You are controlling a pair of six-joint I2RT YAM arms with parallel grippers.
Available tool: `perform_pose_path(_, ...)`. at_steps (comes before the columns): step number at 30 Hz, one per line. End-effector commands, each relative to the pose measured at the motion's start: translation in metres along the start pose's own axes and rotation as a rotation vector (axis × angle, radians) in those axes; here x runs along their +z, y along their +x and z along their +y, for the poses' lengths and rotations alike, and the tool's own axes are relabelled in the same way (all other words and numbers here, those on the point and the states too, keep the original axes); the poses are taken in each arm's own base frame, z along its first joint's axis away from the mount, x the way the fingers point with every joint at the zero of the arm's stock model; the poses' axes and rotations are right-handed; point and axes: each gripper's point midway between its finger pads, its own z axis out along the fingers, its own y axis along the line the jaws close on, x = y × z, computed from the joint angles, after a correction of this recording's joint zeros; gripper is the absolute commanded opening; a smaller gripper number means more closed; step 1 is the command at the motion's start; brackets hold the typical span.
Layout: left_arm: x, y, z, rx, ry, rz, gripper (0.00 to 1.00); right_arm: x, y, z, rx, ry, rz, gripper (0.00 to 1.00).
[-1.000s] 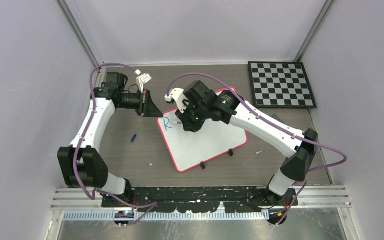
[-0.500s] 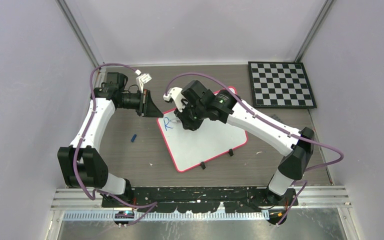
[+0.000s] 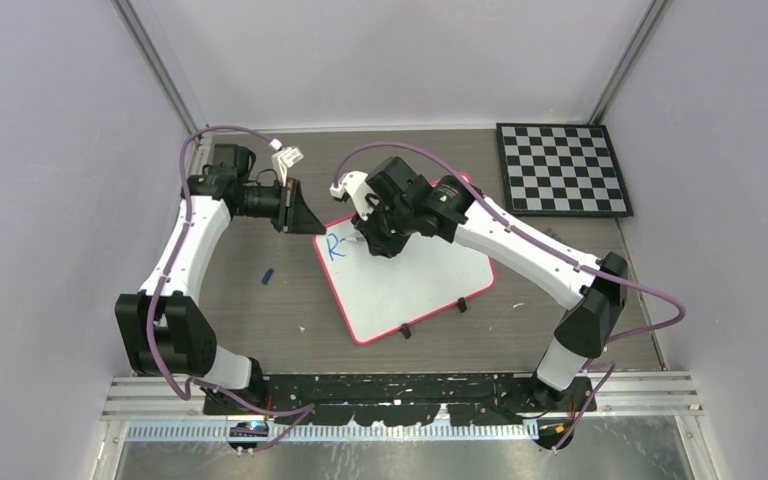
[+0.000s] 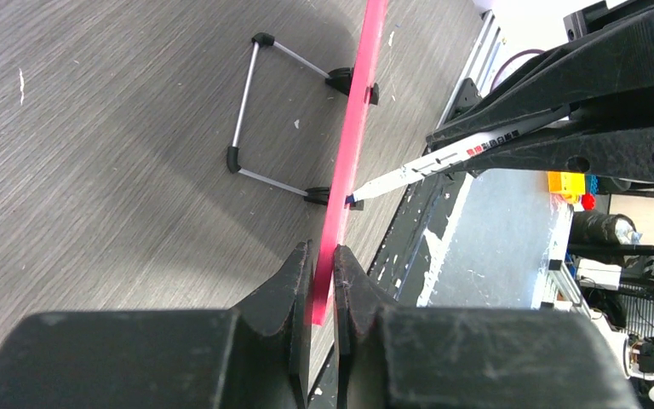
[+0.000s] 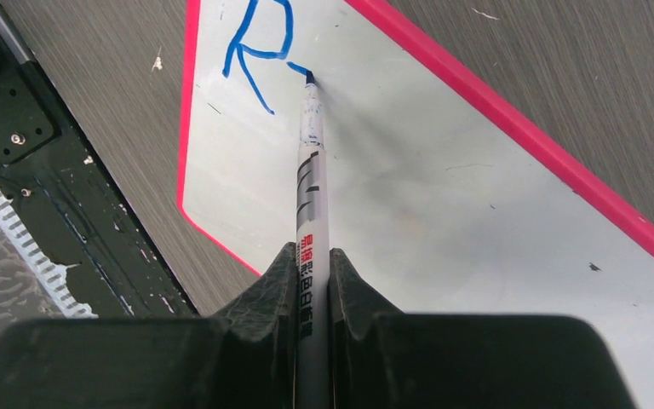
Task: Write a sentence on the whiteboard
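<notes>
Right gripper (image 5: 312, 252) pinching marker (image 5: 311, 170), tip on whiteboard (image 5: 443, 196) by R (image 5: 260, 51)

The whiteboard (image 3: 410, 285) is propped up askew above the table (image 3: 260, 325), midway between the two arms. The checkerboard (image 3: 563, 168) sits well apart from it, at the far right corner. A small object (image 3: 268, 274) lies on the table left of the whiteboard. The left gripper (image 4: 322, 251) is at the whiteboard's far left corner, with the rim between its fingers. The right gripper (image 5: 312, 256) hangs over the far end, and its marker (image 5: 311, 162) touches the whiteboard beside the R (image 5: 260, 51). Two clips (image 3: 406, 331) sit on the near edge.
</notes>
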Motion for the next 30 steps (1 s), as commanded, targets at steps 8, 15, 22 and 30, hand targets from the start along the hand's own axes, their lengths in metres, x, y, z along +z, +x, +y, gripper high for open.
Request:
perform_pose_path(8, -0.001, -0.002, -0.011, 0.014, 0.014, -0.003, 0.00, -0.010, -0.003, -0.011, 0.014, 0.023, -0.023, 0.00)
perform_pose_path(15, -0.002, -0.002, -0.009, 0.015, 0.007, -0.001, 0.00, -0.005, 0.006, -0.001, 0.005, -0.014, 0.007, 0.00)
perform_pose_path(22, -0.001, -0.001, -0.011, 0.017, 0.009, -0.001, 0.00, -0.004, 0.017, 0.003, 0.001, -0.028, 0.030, 0.00)
perform_pose_path(30, -0.002, -0.001, -0.011, 0.019, 0.008, -0.002, 0.00, -0.013, 0.014, 0.001, -0.013, -0.012, 0.030, 0.00)
